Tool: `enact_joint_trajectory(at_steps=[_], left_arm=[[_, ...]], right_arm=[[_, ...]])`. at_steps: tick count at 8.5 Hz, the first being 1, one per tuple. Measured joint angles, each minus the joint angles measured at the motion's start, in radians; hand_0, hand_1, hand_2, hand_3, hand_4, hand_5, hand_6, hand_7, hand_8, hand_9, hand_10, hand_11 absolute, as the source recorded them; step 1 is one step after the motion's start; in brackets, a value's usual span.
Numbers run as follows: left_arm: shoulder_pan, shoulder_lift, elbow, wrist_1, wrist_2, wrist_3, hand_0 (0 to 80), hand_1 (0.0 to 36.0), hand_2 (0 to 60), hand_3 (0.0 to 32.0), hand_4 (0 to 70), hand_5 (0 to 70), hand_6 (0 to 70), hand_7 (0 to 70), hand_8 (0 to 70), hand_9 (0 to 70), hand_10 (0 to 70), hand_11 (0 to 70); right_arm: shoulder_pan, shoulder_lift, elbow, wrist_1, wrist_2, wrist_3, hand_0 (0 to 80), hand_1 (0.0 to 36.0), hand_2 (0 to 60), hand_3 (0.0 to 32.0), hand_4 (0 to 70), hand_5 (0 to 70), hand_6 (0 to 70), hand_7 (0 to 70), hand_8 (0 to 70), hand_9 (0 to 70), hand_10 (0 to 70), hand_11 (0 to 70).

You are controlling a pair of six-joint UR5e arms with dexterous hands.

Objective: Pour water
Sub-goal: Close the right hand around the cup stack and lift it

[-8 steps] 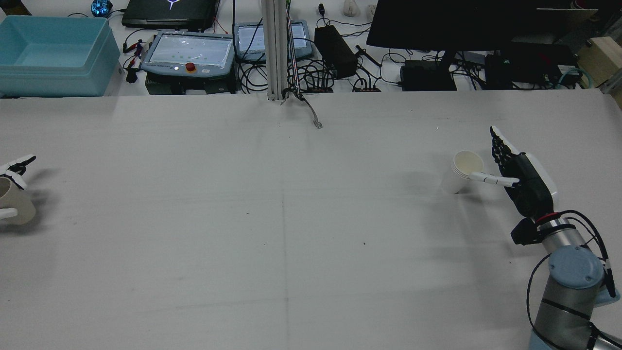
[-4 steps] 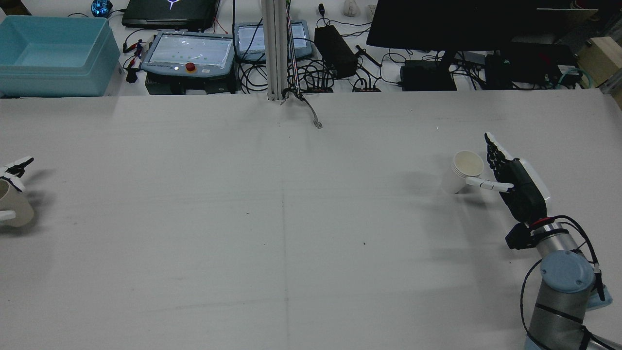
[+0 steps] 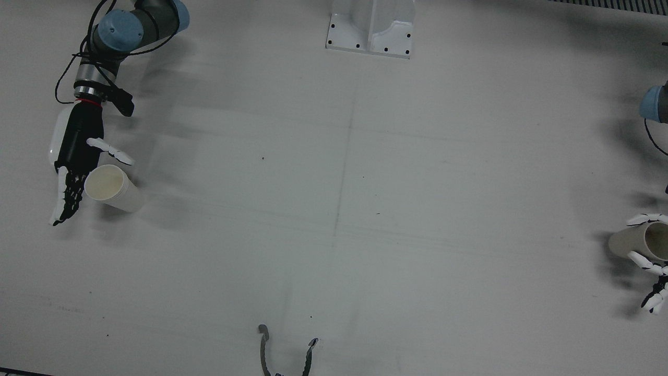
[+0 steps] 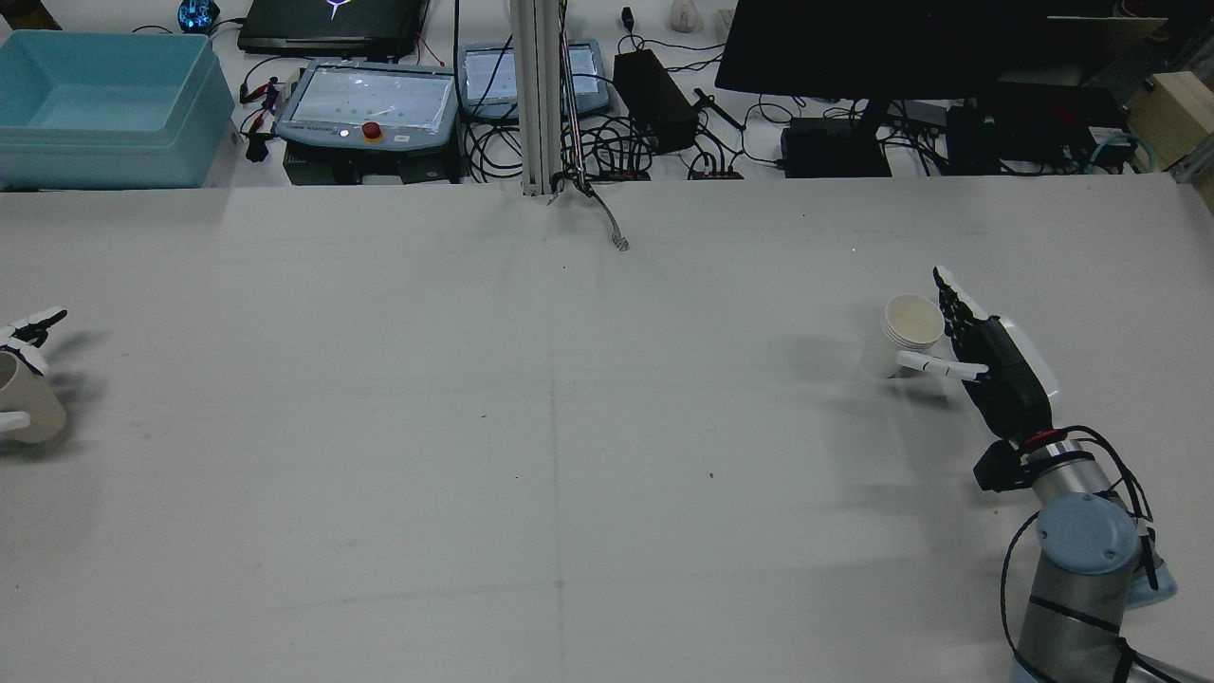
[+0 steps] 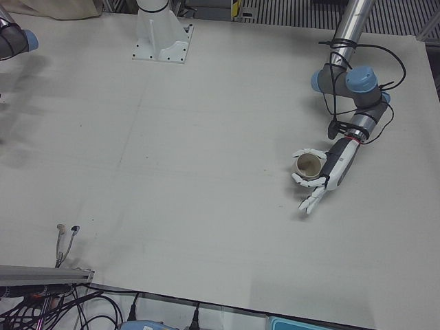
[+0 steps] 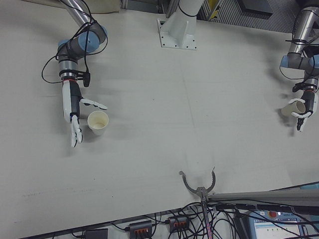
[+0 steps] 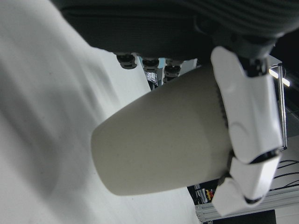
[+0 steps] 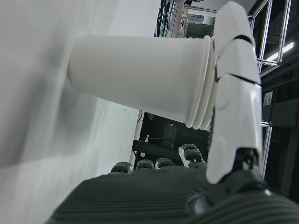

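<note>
Near the table's right edge the white cup (image 4: pixel 906 334) stood within the right hand's (image 4: pixel 986 365) spread fingers, while the left hand (image 5: pixel 328 176) clasped the beige cup (image 5: pixel 308 165).

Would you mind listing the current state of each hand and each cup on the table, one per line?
Left hand: fingers curled around the beige cup, holding it.
Beige cup: in the left hand's grip, tilted, mouth open.
Right hand: open, fingers extended beside the white cup stack, not closed on it.
White cup stack: upright on the table, appears empty.
</note>
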Motion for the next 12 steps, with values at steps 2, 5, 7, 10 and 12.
enact_joint_trajectory(at_steps=[2, 5, 7, 10, 12], left_arm=[[0.001, -0.005, 0.008, -0.002, 0.0, 0.0, 52.1, 17.4, 28.2, 0.0, 60.0, 51.2, 11.3, 8.0, 5.1, 2.9, 2.7, 4.8], [0.001, -0.008, 0.016, -0.008, 0.0, -0.002, 52.0, 17.2, 28.6, 0.0, 60.2, 51.4, 11.4, 7.9, 5.2, 2.9, 2.8, 4.9], [0.002, -0.01, 0.017, -0.01, 0.0, -0.003, 52.0, 17.2, 28.4, 0.0, 60.4, 51.7, 11.4, 8.0, 5.1, 2.9, 2.8, 4.8], [0.002, -0.017, 0.019, -0.006, 0.0, 0.002, 51.8, 17.3, 28.9, 0.0, 59.9, 51.4, 11.7, 8.2, 5.3, 3.1, 3.0, 5.1], [0.002, -0.02, 0.022, -0.003, 0.0, 0.003, 51.6, 17.4, 30.2, 0.0, 60.1, 51.3, 11.7, 8.4, 5.3, 3.3, 3.0, 5.1]], right_arm=[[-0.002, 0.001, -0.004, -0.001, 0.001, 0.007, 59.4, 27.8, 10.2, 0.0, 0.0, 0.0, 0.0, 0.0, 0.0, 0.0, 0.0, 1.1], [-0.007, 0.033, -0.054, -0.001, 0.008, 0.014, 60.0, 28.0, 10.3, 0.0, 0.0, 0.0, 0.0, 0.0, 0.0, 0.0, 0.0, 1.1], [-0.007, 0.054, -0.071, -0.001, 0.011, 0.014, 60.8, 28.4, 10.4, 0.0, 0.0, 0.0, 0.0, 0.0, 0.0, 0.0, 0.0, 1.2], [-0.006, 0.062, -0.074, -0.002, 0.012, 0.014, 62.2, 29.2, 10.7, 0.0, 1.2, 0.0, 0.0, 0.0, 0.0, 0.0, 0.0, 1.6], [-0.006, 0.072, -0.073, -0.004, 0.011, 0.014, 64.0, 30.8, 12.8, 0.0, 2.3, 0.4, 0.0, 0.0, 0.0, 0.0, 0.0, 2.2]])
